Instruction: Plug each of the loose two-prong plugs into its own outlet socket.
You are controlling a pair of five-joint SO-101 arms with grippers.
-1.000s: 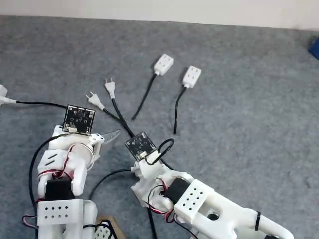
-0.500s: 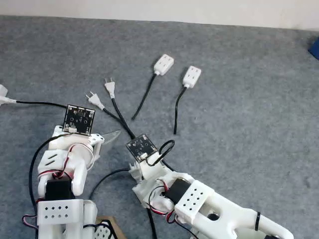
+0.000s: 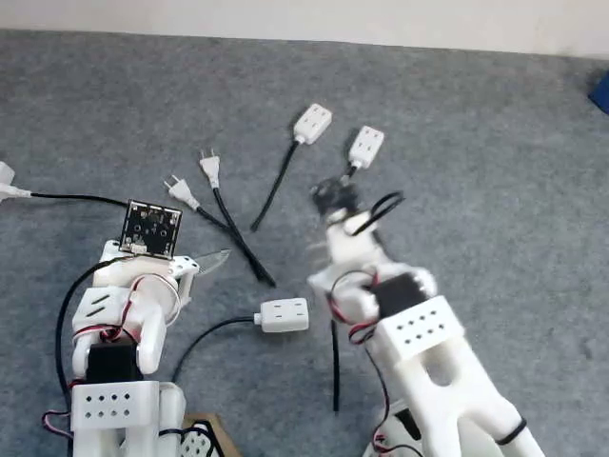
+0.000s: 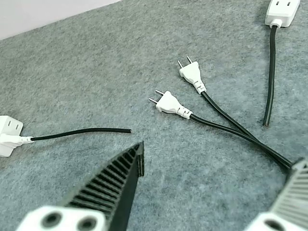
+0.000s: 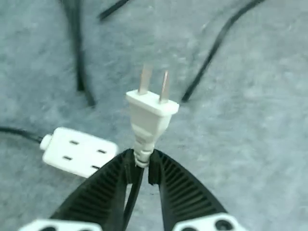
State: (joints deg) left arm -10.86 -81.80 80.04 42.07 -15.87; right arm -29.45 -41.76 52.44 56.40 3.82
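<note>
My right gripper (image 5: 141,159) is shut on the neck of a white two-prong plug (image 5: 149,113), held above the carpet with its prongs pointing away from me. A white outlet socket (image 5: 77,151) lies below and beside it, and it also appears at the front centre (image 3: 285,314) in the high view. My right arm (image 3: 366,262) stands near two more sockets (image 3: 312,122) (image 3: 366,145). Two loose plugs (image 4: 168,102) (image 4: 191,73) lie ahead of my left gripper (image 4: 219,154), which is open and holds nothing.
Another socket (image 4: 7,134) with a black cord lies at the far left. Black cords (image 3: 238,238) cross the grey carpet between the arms. A loose cord (image 3: 333,367) trails by the right arm. A blue object (image 3: 601,90) sits at the right edge.
The right arm swung from the front centre up and to the right towards the far sockets, uncovering the socket at the front centre. The left arm stayed still.
</note>
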